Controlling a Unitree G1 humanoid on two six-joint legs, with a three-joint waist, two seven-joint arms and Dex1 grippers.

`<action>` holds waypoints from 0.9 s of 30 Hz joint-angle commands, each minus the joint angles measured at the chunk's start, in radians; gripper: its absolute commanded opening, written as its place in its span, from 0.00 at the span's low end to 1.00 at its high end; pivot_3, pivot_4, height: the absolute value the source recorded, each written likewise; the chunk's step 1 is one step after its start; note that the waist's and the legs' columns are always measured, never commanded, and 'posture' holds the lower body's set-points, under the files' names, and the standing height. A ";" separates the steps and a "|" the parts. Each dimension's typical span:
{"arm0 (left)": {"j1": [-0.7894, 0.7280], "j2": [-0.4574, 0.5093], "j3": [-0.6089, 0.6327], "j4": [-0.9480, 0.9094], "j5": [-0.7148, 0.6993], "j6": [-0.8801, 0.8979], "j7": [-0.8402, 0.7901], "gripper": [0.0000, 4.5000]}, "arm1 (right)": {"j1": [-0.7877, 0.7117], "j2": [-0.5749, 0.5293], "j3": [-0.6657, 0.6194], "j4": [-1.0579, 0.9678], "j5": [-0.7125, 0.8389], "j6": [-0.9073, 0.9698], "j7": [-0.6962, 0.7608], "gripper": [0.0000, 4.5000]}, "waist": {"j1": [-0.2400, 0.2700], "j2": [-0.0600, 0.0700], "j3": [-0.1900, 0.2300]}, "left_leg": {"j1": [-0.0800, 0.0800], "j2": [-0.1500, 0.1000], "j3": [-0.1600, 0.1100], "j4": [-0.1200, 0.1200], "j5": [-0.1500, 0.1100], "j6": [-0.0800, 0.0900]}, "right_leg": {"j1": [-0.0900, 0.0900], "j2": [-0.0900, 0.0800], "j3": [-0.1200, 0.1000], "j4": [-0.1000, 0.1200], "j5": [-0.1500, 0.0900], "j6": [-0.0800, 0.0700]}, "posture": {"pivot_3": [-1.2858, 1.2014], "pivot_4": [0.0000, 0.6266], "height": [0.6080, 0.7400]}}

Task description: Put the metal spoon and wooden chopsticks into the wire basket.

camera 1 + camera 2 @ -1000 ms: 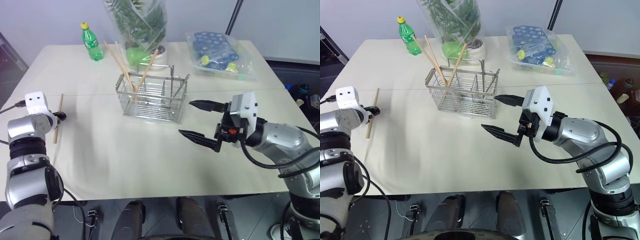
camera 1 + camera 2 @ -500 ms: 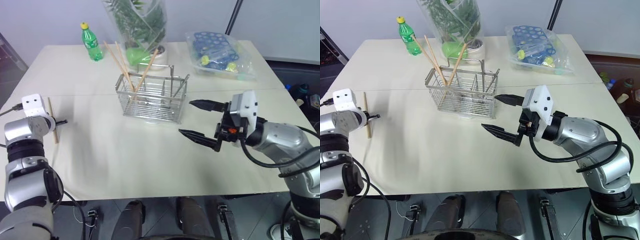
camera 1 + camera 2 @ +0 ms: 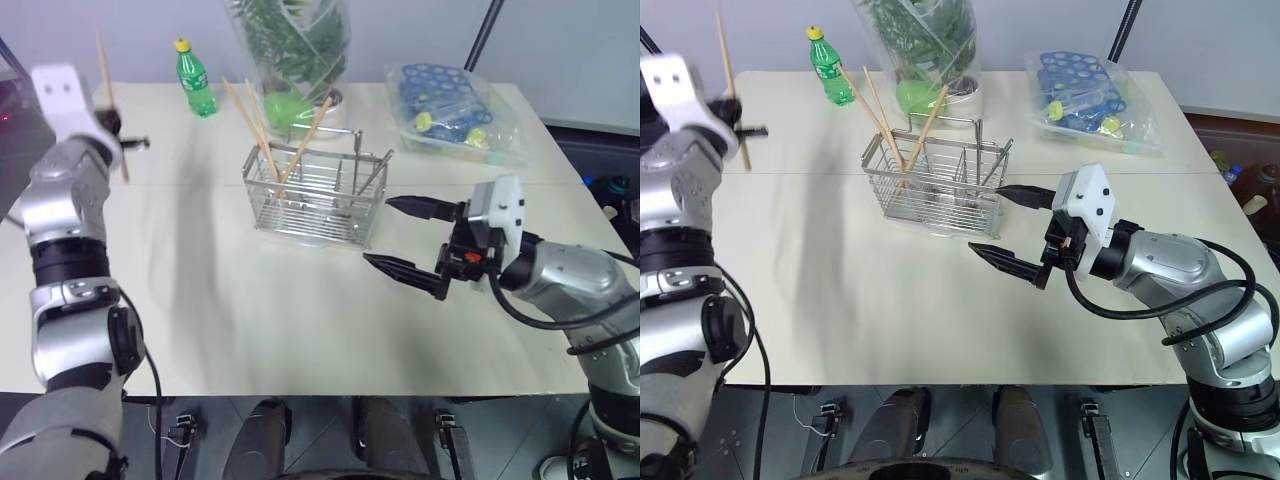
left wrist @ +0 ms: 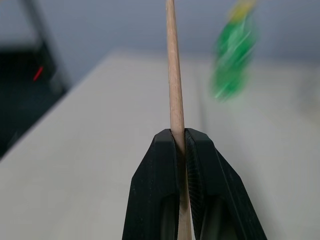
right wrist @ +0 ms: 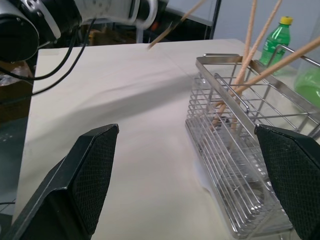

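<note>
From left to right: our left tool (image 3: 112,128) is clamped on one chopstick (image 3: 108,88), which a second ago lay on the tabletop (image 3: 260,300) and is now lifted clear, roughly upright. We judge it ready to carry to the basket (image 3: 320,195), where three chopsticks (image 3: 262,125) already stand; the spoon cannot be made out. Our right tool (image 3: 412,240) waits beside the basket, jaws wide apart, empty.
</note>
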 commanded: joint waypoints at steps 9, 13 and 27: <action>-0.048 -0.146 0.109 -0.208 -0.412 -0.098 -0.392 0.01 | -0.003 0.129 -0.017 0.027 -0.103 -0.075 -0.175 1.00 | -0.022 0.001 0.000 | 0.002 0.000 0.000 0.000 0.000 0.000 | 0.000 0.000 0.000 0.002 0.000 0.000 | 0.52 0.24 1.00; -0.027 -0.201 0.110 -0.245 -0.503 -0.064 -0.436 0.01 | 0.008 0.150 -0.012 0.014 -0.112 -0.085 -0.190 1.00 | -0.018 0.001 0.000 | 0.002 0.000 0.000 0.001 0.000 0.000 | 0.001 0.001 0.000 0.003 0.000 0.000 | 0.52 0.24 1.00; 0.067 -0.282 -0.041 -0.182 -0.369 -0.173 -0.508 0.01 | 0.026 0.242 0.050 -0.008 -0.179 -0.120 -0.254 1.00 | -0.019 0.001 0.000 | 0.003 0.000 0.000 0.001 0.000 0.000 | 0.001 0.001 0.000 0.003 0.000 0.000 | 0.52 0.24 1.00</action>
